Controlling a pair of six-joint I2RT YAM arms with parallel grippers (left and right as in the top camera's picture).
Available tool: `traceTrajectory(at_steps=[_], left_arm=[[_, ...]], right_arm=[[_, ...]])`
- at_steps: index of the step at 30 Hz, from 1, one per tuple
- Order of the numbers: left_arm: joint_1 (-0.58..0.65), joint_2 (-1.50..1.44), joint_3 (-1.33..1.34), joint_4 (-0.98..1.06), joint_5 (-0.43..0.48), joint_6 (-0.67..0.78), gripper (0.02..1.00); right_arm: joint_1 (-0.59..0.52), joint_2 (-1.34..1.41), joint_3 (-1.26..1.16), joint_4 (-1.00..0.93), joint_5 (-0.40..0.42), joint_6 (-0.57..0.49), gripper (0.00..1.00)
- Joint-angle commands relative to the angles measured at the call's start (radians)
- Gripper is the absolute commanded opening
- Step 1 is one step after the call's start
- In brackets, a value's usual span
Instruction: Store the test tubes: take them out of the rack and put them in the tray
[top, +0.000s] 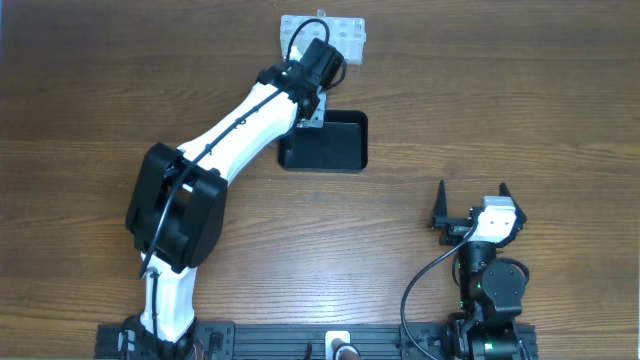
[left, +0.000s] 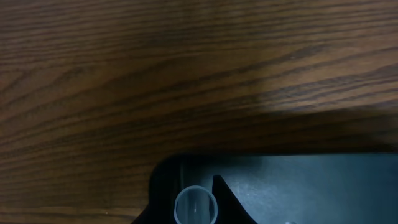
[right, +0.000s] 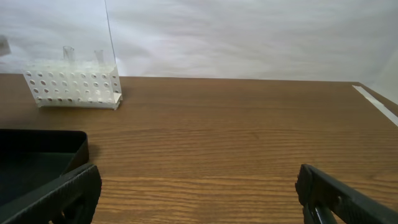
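Tubes (right: 68, 53) seem light, slick, brittle, best pinched near the rim; left gripper (top: 311, 112) holds test tube (left: 196, 206) over tray (left: 323, 186); right gripper (right: 199, 196) gapes.

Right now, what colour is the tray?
The tray is black; the top view shows it best.

Black tray (top: 340, 148), white perforated rack (right: 74, 87), clear test tube (left: 196, 205), brown wood-grain table (top: 520, 90)

Rack (top: 350, 35) behind tray (top: 340, 145) on table (top: 520, 90); test tube (left: 196, 205) in left hand (top: 312, 114) over tray's edge; right hand (top: 472, 190) well apart.
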Motion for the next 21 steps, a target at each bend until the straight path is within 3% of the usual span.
traceTrajectory(at_steps=[1, 4, 12, 16, 21], left_arm=[[0.004, 0.018, -0.003, 0.003, -0.015, 0.012, 0.108], [0.004, 0.019, -0.003, 0.003, -0.015, 0.012, 0.13], [0.004, 0.02, -0.003, 0.003, -0.015, 0.012, 0.367], [0.01, 0.014, -0.002, 0.06, -0.042, 0.014, 0.38], [0.032, 0.006, 0.124, 0.098, -0.04, 0.119, 0.474]], right_arm=[[-0.006, -0.007, -0.006, -0.003, -0.002, -0.004, 0.991], [-0.006, -0.007, -0.006, -0.003, -0.002, -0.004, 0.991], [-0.006, -0.007, -0.006, -0.003, -0.002, -0.004, 0.991], [-0.006, -0.007, -0.006, -0.003, -0.002, -0.004, 0.991], [-0.006, -0.007, -0.006, -0.003, -0.002, -0.004, 0.993]])
